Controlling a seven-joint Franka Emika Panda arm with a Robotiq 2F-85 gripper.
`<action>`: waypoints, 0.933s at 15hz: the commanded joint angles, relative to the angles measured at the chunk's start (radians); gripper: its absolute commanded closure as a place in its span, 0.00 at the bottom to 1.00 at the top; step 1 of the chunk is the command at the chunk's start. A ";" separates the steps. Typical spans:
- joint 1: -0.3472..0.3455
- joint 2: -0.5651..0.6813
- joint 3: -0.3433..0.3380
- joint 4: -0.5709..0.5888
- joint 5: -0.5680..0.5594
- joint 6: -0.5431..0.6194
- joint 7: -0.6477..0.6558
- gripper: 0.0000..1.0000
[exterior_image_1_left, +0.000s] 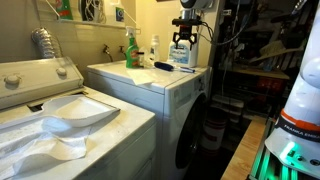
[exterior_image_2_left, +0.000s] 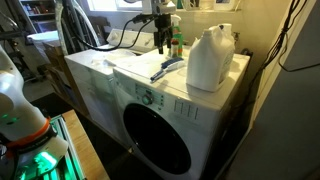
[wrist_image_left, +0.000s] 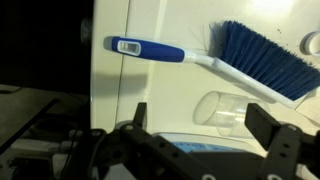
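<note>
My gripper hangs open and empty a little above the white top of a front-loading machine, and shows in both exterior views. In the wrist view its two black fingers straddle a clear plastic cup that lies on its side on the white top below them, apart from the fingers. Just beyond the cup lies a brush with a blue and white handle and blue bristles. The brush also shows in an exterior view.
A large white jug stands on the machine top near its edge. A green spray bottle and a white bottle stand at the back. A top-loading washer with white cloth on it stands beside the machine. The round door faces the floor aisle.
</note>
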 joint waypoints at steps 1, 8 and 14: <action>-0.015 0.047 -0.011 0.038 0.036 0.046 -0.037 0.00; -0.035 0.189 -0.020 0.138 0.133 0.087 -0.084 0.00; -0.030 0.291 -0.038 0.227 0.137 0.080 -0.062 0.00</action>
